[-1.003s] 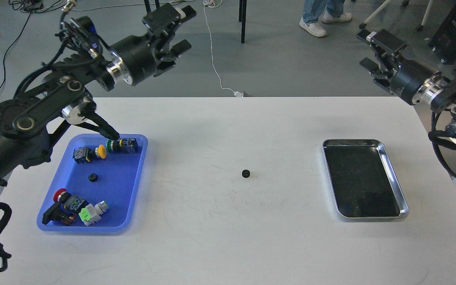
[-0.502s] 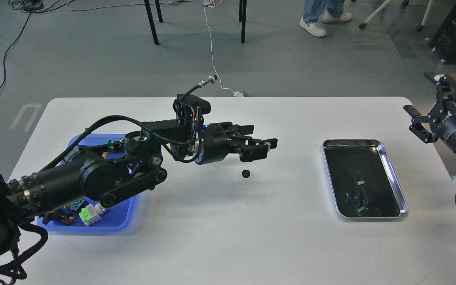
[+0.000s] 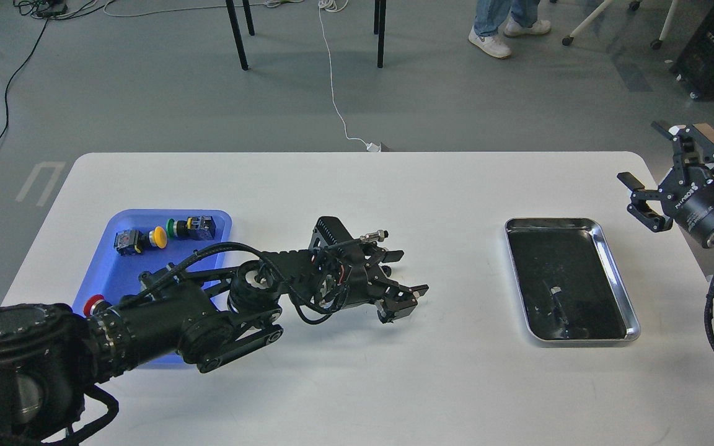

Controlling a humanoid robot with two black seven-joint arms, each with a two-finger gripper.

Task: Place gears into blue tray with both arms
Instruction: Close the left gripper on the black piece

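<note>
Tools first: your left tool (image 3: 401, 291) sits low over mid-worktop (image 3: 357, 384), fingers spread, nothing pinched that you can see. Your right tool (image 3: 657, 167) hangs off the right edge, fingers spread, empty. Blue tray (image 3: 123, 218) lies at left with push-button switches (image 3: 141, 240) inside. Silver tray (image 3: 611, 260) lies right. Gears mostly hidden: one at your left fingers on mid-worktop, one in the blue tray under your left arm.

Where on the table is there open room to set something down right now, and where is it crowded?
Bare white table runs along the near edge, across the far strip behind both trays, and between the left gripper and the silver metal tray. It is crowded at the blue tray, where push-button switches lie and the left arm crosses over it.
</note>
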